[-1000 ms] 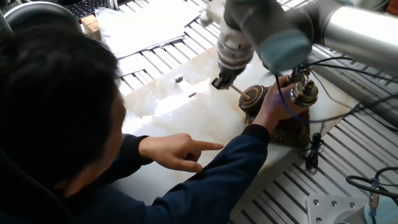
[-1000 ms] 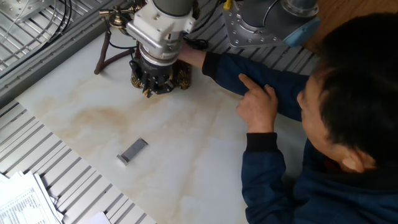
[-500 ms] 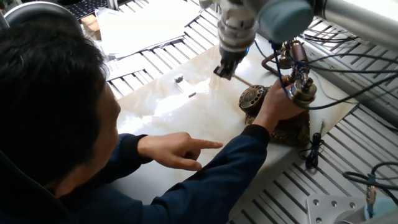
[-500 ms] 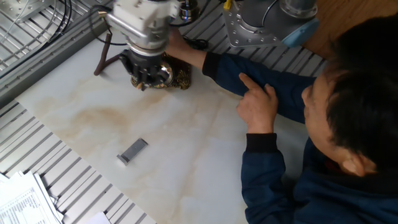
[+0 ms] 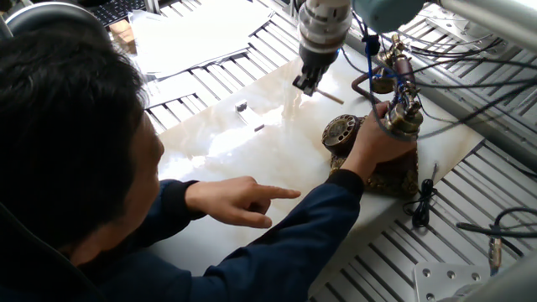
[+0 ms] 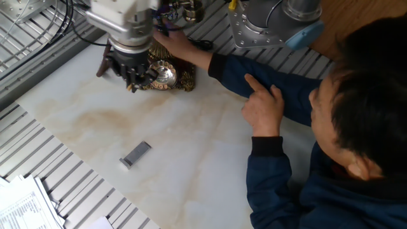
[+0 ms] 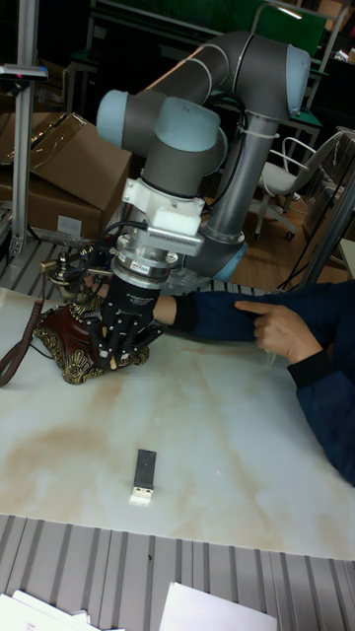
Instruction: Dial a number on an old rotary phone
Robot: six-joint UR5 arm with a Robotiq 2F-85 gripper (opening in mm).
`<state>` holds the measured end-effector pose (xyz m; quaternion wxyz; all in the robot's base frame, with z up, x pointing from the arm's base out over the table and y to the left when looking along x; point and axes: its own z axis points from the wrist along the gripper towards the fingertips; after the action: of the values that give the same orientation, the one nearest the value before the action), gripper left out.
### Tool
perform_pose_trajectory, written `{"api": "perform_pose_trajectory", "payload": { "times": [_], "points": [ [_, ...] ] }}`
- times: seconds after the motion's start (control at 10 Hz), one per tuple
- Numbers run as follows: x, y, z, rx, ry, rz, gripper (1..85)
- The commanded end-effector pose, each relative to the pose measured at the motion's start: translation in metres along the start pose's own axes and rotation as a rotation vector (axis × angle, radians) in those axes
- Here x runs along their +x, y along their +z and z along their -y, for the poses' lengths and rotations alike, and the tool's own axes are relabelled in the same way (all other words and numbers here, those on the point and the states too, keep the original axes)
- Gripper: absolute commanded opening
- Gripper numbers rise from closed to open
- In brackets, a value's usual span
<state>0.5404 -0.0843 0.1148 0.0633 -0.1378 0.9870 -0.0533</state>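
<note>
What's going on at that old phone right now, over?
Gripper clamps a thin stick, raised off the dial. Ornate bronze rotary phone upright on the marble table. Person's hand steadies it, close to the gripper.

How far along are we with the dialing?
Done: a second ago the stick was in the dial, so one pull looks made. In hand: the claw, shut on the stick, is now clear of the dial, while a person's hand steadies the phone. Left: any further digits; how many, I cannot tell.
</note>
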Motion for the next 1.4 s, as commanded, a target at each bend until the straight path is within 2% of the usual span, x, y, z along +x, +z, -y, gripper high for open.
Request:
{"api": "perform_pose_trajectory", "payload": {
  "times": [0.0,0.2,0.3,0.5,0.6,0.7,0.8,1.0,1.2,1.3],
  "points": [
    [-0.015,0.009,0.01,-0.046,-0.058,0.015,2.0],
    [-0.025,0.015,0.003,-0.049,-0.068,0.023,2.0],
    [-0.026,0.016,0.002,-0.052,-0.091,0.021,4.3],
    [-0.032,0.015,-0.003,-0.075,-0.154,0.051,34.0],
    [-0.037,0.014,-0.01,-0.093,-0.164,0.071,45.0],
    [-0.032,0.011,-0.014,-0.103,-0.158,0.053,45.7],
    [-0.02,0.005,-0.019,-0.12,-0.16,0.021,50.7],
    [-0.017,0.0,-0.021,-0.13,-0.149,0.021,61.3],
    [-0.019,0.004,-0.02,-0.129,-0.126,0.024,61.3],
    [-0.02,0.004,-0.023,-0.14,-0.115,0.029,60.3]
  ]
}}
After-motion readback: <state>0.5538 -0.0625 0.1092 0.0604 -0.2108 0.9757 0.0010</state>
